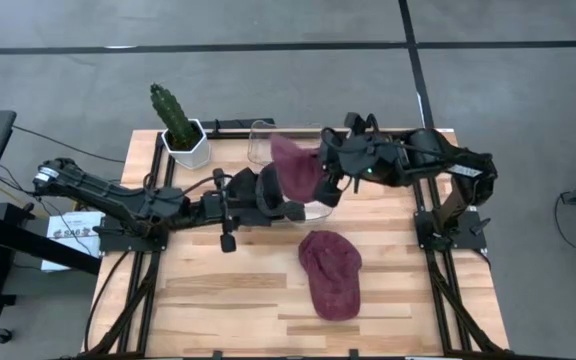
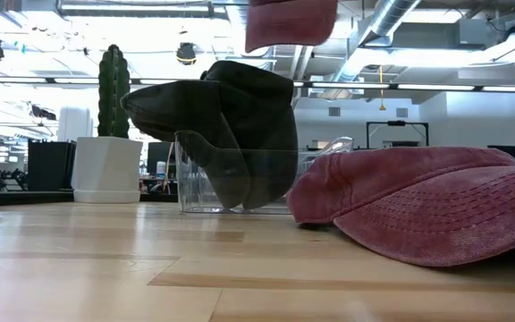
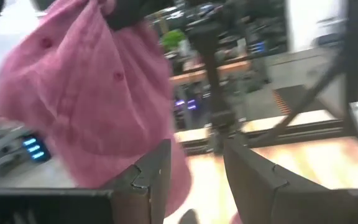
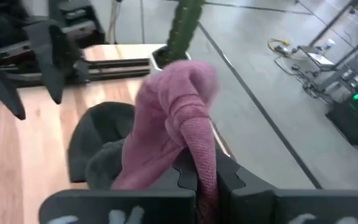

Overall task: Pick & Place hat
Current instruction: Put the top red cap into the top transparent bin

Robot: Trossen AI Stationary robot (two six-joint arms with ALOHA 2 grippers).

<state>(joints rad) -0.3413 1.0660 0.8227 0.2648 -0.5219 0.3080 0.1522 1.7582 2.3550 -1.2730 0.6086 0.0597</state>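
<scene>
A pink hat [image 1: 296, 165] hangs lifted over a clear bin [image 1: 258, 140], held by my right gripper [image 4: 199, 177], which is shut on it. In the low view only its lower edge [image 2: 289, 22] shows at the top. A dark hat [image 2: 231, 116] lies draped over the clear bin's wall [image 2: 199, 174]; it also shows under the pink hat [image 4: 98, 155]. A second pink cap [image 1: 330, 272] rests crown up on the table. My left gripper [image 3: 194, 165] is open, just beside the hanging pink hat [image 3: 86, 93], touching nothing that I can see. My right gripper pinches a bunched fold of the pink hat [image 4: 199, 140] between its two fingers. The fabric runs back between the fingers [image 4: 235, 177]. The hat is lifted clear and hangs slack over the dark hat and the bin.
A cactus in a white pot [image 1: 182, 135] stands at the table's far left corner, close to the bin. The second pink cap [image 2: 427, 201] takes up the middle right. Bare wood [image 1: 218, 290] lies toward the near left.
</scene>
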